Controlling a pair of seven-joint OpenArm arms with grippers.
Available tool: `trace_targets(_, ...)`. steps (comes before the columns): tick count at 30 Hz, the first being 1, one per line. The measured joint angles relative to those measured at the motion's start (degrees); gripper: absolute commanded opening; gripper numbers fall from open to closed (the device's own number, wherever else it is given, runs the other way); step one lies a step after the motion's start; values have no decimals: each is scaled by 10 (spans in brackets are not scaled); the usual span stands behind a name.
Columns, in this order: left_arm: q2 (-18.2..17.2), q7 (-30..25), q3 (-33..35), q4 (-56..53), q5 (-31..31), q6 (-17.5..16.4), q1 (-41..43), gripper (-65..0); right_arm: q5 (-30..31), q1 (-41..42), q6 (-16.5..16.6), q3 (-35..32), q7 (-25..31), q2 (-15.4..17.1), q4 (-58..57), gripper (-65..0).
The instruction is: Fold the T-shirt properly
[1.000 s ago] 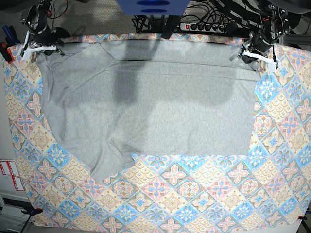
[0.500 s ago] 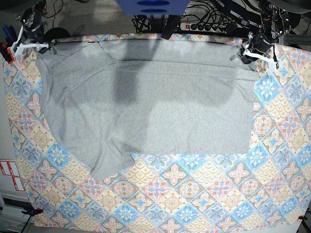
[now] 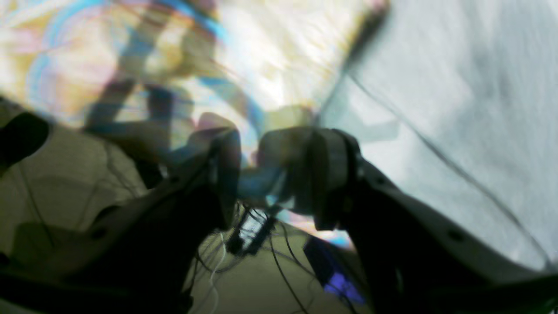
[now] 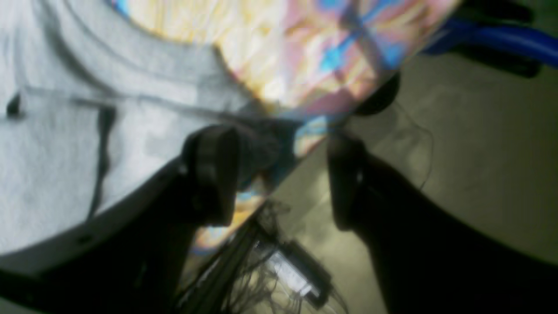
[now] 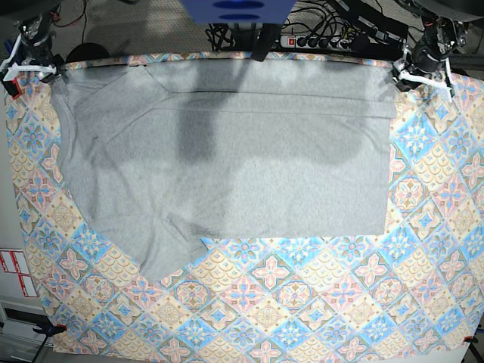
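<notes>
The big soft light-grey knit T-shirt is lying limp. Both the left pincer and right pincer are being held released; corners beside them have just been let go.

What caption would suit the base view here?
Light grey knit T-shirt spread flat on the pastel tile-patterned cloth, left gripper and right gripper at its far corners.

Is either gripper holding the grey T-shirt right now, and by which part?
Nothing is held. Both the left gripper and right gripper stand open and empty beyond the far corners of the light heather-grey knit T-shirt.
</notes>
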Motion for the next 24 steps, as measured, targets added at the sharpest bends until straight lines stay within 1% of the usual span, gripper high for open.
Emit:
trace_targets(4, -3, 0, -33, -1, 4, 7, -24, -383, -2, 0, -2, 21, 0, 1, 0, -336)
trace_targets(6, -3, 2, -31, -1, 3, 2, -51, -383, -2, 5, 0, 21, -4, 0, 0, -336)
trace_targets(9, -4, 0, -31, -1, 4, 3, -101, -383, -2, 35, -2, 21, -6, 0, 3, -336)
trace_targets(12, -5, 0, -26, -3, 8, 4, -141, -383, -6, 63, 1, 17, -3, 3, 28, -334)
trace_targets(14, -6, 10, -5, -7, 17, 4, -170, -383, -49, 87, 0, -4, 0, 6, 41, -334)
trace_targets(16, -6, 33, 16, -25, 47, 2, -207, -383, -86, 114, -5, -30, -2, 6, 40, -335)
trace_targets(17, -3, 38, 27, -38, 67, 3, -229, -383, -104, 125, -2, -43, -5, 4, 39, -335)
trace_targets(19, 2, 36, 41, -70, 89, 1, -275, -380, -132, 148, 5, -76, -5, 3, 39, -335)
trace_targets(20, 2, 34, 44, -85, 110, -5, -295, -380, -147, 157, 4, -95, -5, 3, 39, -335)
trace_targets(23, -3, 34, 49, -130, 146, 7, -349, -380, -177, 181, 4, -140, -7, 3, 35, -335)
trace_targets(24, -5, 33, 58, -142, 150, 6, -362, -380, -185, 190, 3, -153, -8, 3, 34, -334)
